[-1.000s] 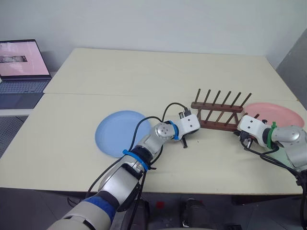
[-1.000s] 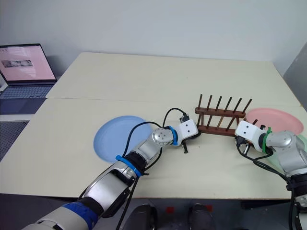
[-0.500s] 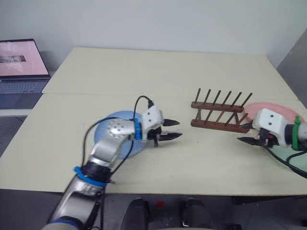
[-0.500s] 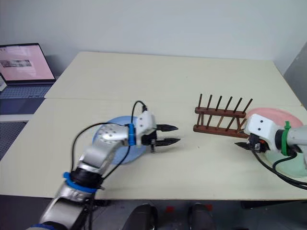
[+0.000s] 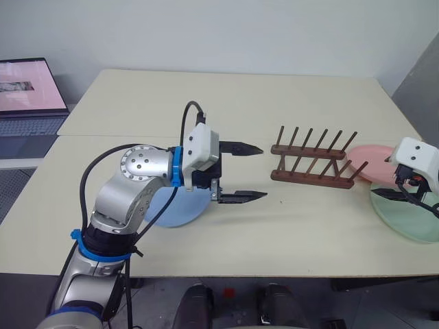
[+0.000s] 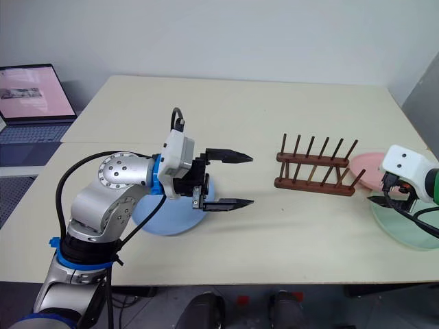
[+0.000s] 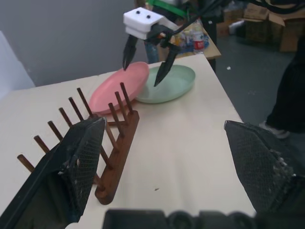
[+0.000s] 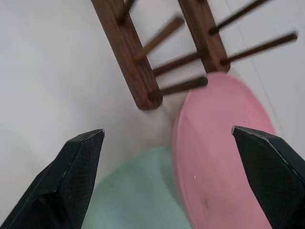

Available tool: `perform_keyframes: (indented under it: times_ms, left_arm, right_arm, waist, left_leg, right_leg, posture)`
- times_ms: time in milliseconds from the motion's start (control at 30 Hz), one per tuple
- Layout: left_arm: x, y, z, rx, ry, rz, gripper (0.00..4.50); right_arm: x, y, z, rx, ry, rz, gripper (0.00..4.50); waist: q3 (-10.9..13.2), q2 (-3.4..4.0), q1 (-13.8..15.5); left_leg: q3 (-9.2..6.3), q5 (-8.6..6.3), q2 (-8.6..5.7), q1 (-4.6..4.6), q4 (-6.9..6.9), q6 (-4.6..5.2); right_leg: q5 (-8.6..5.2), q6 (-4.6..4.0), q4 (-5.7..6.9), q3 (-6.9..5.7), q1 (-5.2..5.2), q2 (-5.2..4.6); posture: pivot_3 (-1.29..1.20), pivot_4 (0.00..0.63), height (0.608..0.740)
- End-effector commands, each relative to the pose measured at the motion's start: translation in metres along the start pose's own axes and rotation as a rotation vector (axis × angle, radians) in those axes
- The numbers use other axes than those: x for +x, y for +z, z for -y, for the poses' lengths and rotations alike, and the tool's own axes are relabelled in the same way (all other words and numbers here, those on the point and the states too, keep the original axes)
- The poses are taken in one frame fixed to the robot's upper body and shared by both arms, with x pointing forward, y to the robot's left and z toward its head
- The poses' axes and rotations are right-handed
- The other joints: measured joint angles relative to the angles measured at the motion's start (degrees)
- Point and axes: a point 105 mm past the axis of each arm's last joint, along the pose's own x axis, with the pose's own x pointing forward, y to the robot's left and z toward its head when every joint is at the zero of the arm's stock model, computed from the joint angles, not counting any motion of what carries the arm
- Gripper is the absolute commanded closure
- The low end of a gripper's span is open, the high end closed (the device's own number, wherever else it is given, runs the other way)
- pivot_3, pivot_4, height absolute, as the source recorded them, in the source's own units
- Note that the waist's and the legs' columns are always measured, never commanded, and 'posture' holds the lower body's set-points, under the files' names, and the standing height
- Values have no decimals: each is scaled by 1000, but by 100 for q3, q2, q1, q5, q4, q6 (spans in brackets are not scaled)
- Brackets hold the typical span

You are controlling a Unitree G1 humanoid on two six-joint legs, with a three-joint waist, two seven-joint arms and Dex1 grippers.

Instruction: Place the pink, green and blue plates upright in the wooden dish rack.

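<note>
The wooden dish rack (image 5: 313, 164) is seen standing on the pale surface (image 5: 226, 96), w/ no plate in it. The pink plate (image 5: 367, 155) is laid flat just beside the rack's right end. Its near edge is lapped over the green plate (image 5: 405, 218), which is laid flat by the surface's right edge. The blue plate (image 5: 175, 205) is laid flat on the left, well apart from the rack, partly hidden under the left arm.

The left gripper (image 5: 245, 173) is held above the surface btw. blue plate & rack, jaws spread wide, nothing gripped. The right gripper (image 7: 145, 61) is held over the pink & green plates, jaws spread wide too, nothing gripped.

A laptop (image 5: 27, 96) is seen far left.
</note>
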Motion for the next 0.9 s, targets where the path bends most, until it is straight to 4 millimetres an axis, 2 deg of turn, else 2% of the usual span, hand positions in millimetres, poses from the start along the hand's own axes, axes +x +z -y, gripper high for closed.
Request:
perform_keyframes:
  times_ms: [33, 167, 267, 633, 767, 900]
  left_arm:
    - [5, 9, -1, 64, -8, 13, 164]
    - [10, 10, 2, 75, -16, 23, 164]
    - [13, 12, 3, 81, -17, 30, 136]
    - [15, 14, -2, 86, -5, 36, 136]
    - [13, 14, -4, 82, 4, 38, 136]
    - [9, 14, -11, 74, 40, 42, 136]
  right_arm:
    - [7, -7, 13, -2, -31, -24, 0]
    - [17, -16, 19, 12, -28, -57, 0]
    - [21, -20, 21, 13, -11, -72, 600]
    - [24, -27, 23, 19, 7, -92, 4469]
    - [20, -23, 28, 21, -18, -70, 4469]
    - [-5, 0, 54, -49, -173, 11, 4469]
  waist:
    - [0, 0, -6]
    - [0, 1, -5]
    - [0, 1, -5]
    - [0, 1, -5]
    - [0, 1, -5]
    - [2, 4, -5]
  left_leg:
    - [0, 0, 1, 1, -1, 0]
    - [2, 0, 1, 3, -1, 0]
    - [8, 0, 1, 4, 0, 0]
    - [28, 0, 2, 12, 0, 0]
    - [34, 0, 2, 15, 0, 0]
    - [40, 0, 2, 16, 0, 0]
  right_leg:
    - [0, 0, 0, 2, -1, 2]
    - [-1, 2, 1, 8, -1, 5]
    - [0, 1, 1, 15, -2, 5]
    - [1, 3, 1, 37, -3, 5]
    - [2, 4, 2, 42, -4, 5]
    - [3, 6, 3, 49, -7, 5]
  posture:
    - [0, 150, 738]
    - [0, 150, 738]
    - [0, 150, 738]
    - [0, 150, 738]
    - [0, 150, 738]
    - [0, 150, 738]
